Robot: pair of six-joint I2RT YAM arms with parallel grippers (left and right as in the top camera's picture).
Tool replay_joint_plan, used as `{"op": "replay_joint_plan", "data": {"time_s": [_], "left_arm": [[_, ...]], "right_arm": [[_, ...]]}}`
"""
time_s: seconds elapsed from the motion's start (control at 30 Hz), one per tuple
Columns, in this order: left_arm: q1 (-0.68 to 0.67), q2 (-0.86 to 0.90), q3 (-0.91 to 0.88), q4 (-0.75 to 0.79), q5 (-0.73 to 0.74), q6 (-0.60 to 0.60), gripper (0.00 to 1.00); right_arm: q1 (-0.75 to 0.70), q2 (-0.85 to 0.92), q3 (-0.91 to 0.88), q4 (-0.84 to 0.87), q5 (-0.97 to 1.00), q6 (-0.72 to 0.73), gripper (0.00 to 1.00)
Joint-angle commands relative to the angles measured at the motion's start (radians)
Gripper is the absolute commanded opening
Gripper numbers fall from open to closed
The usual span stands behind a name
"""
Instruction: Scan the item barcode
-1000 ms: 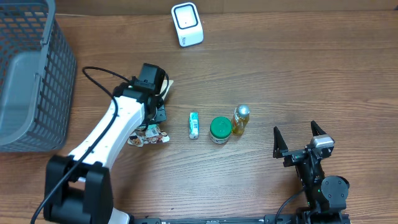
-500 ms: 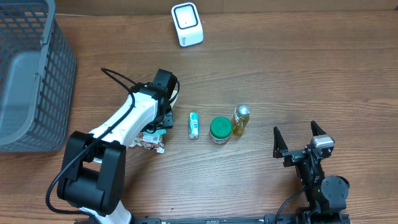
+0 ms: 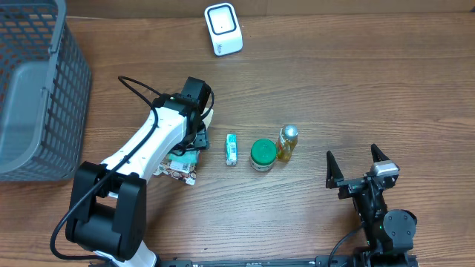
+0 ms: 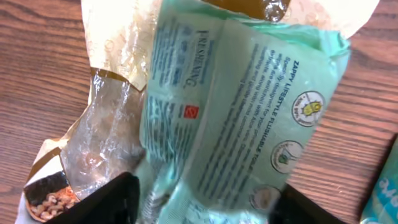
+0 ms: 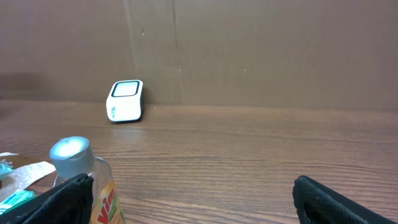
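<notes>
The mint-green soft plastic wipes pack (image 4: 236, 112) lies on a snack bag on the wooden table (image 3: 334, 89) directly beneath the left gripper (image 4: 211, 202), its printed face up and its lower end between the two dark fingers. The jaws stand apart on either side of the pack; I cannot tell whether they press on it or merely straddle it

The scan looks hardly begun. The pack rests on the snack bag, which has a crinkled clear window just to the gripper's left and printed nuts (image 4: 46, 199) at its near left. The white box-shaped barcode scanner (image 3: 223, 29) stands well apart, beyond the gripper and a little to its right. What is left, I judge, is to grasp the pack firmly, lift it, find the barcode and present it to the scanner

The pack reads "ZAPPY LIFESTYLE FLUSHABLE" in small capitals, with a larger outlined word like "FRESHENING" and round badges. No barcode shows on this face

To the gripper's right lie a small teal-and-white tube (image 3: 231, 149), a green-lidded round jar (image 3: 262, 154) and a yellow bottle with a silver cap (image 3: 287, 142), whose red lettering begins "Vi". The right gripper (image 3: 357, 165) hangs spread wide and empty, well apart
</notes>
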Motion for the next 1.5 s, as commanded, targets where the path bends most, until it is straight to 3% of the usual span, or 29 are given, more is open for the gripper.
{"op": "replay_joint_plan", "data": {"time_s": [0.0, 0.2, 0.4, 0.6, 0.73, 0.93, 1.03, 1.27, 1.3, 1.4, 1.47], "left_arm": [[-0.006, -0.025, 0.016, -0.004, 0.0, 0.016, 0.66], [-0.006, -0.025, 0.013, -0.014, -0.034, 0.048, 0.7], [-0.005, -0.025, 0.013, -0.016, -0.127, 0.045, 0.6], [-0.005, -0.025, 0.013, -0.015, -0.127, 0.045, 0.66], [-0.004, -0.025, 0.016, -0.011, -0.121, 0.045, 0.56], [0.063, -0.025, 0.093, -0.034, 0.053, 0.107, 0.59], [0.109, -0.025, 0.125, -0.048, 0.064, 0.129, 0.61], [0.188, -0.025, 0.127, -0.082, 0.084, 0.235, 0.76], [0.2, -0.025, 0.126, -0.094, 0.1, 0.27, 0.81], [0.223, -0.025, 0.126, -0.113, 0.201, 0.398, 0.79], [0.239, -0.025, 0.126, -0.12, 0.27, 0.443, 0.71]], "right_arm": [[-0.002, -0.008, -0.011, 0.004, 0.0, -0.005, 1.0], [-0.002, -0.008, -0.011, 0.004, 0.0, -0.005, 1.0], [-0.002, -0.008, -0.011, 0.004, 0.001, -0.005, 1.0], [-0.002, -0.008, -0.011, 0.004, 0.0, -0.005, 1.0], [-0.002, -0.008, -0.011, 0.004, 0.0, -0.005, 1.0], [-0.002, -0.008, -0.011, 0.004, 0.001, -0.005, 1.0], [-0.002, -0.008, -0.011, 0.004, 0.0, -0.005, 1.0], [-0.002, -0.008, -0.011, 0.004, 0.0, -0.005, 1.0], [-0.002, -0.008, -0.011, 0.004, 0.001, -0.005, 1.0], [-0.002, -0.008, -0.011, 0.004, 0.001, -0.005, 1.0], [-0.002, -0.008, -0.011, 0.004, 0.001, -0.005, 1.0]]}}
